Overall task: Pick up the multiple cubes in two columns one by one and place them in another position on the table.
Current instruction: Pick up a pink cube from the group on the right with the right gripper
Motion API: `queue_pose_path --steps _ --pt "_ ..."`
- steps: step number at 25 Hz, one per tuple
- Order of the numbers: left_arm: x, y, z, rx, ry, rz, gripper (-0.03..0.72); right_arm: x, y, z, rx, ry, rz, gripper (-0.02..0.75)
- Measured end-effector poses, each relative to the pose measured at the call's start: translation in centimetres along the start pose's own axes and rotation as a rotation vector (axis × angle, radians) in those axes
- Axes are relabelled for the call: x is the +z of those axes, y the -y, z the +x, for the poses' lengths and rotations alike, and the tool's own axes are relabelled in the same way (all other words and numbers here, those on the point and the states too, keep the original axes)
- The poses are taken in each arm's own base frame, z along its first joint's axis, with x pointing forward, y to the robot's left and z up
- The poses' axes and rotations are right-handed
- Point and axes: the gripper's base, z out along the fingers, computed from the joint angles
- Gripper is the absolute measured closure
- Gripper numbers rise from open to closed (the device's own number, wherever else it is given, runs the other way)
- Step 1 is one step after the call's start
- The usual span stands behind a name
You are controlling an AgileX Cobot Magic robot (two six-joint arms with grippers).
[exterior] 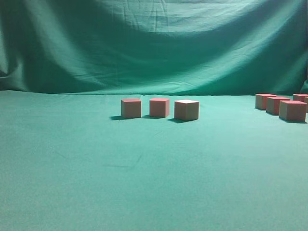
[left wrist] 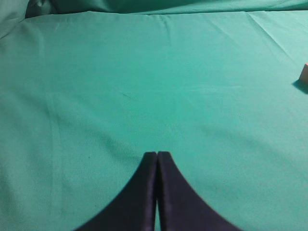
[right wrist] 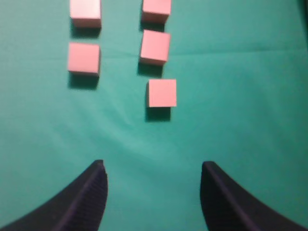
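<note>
Three cubes (exterior: 159, 108) with pinkish-red and tan faces stand in a row at the middle of the green table (exterior: 144, 173). Several more cubes (exterior: 292, 110) cluster at the far right edge. In the right wrist view these cubes form two columns, and the nearest cube (right wrist: 161, 93) lies ahead of my right gripper (right wrist: 153, 166). That gripper hovers above the cloth, open, with nothing between its fingers. My left gripper (left wrist: 157, 155) is shut and empty over bare cloth. One cube (left wrist: 305, 74) shows at that view's right edge. Neither gripper appears in the exterior view.
A draped green backdrop cloth (exterior: 154, 43) hangs behind the table. Bare green cloth stretches across the front and left of the table.
</note>
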Motion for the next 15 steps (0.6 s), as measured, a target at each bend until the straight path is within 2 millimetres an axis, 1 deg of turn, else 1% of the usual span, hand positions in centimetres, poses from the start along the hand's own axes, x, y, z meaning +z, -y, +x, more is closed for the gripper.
queue_pose_path --steps 4,7,11,15 --pt "0.0 0.0 0.0 0.000 0.000 0.000 0.688 3.2 1.5 1.2 0.049 0.003 0.004 0.356" --pt "0.0 0.0 0.0 0.000 0.000 0.000 0.688 5.1 2.3 0.9 0.088 0.014 -0.005 0.356" --pt "0.0 0.0 0.0 0.000 0.000 0.000 0.688 7.9 1.9 0.1 0.048 -0.003 -0.028 0.356" --pt "0.0 0.0 0.0 0.000 0.000 0.000 0.688 10.5 1.4 -0.1 0.021 -0.035 -0.043 0.356"
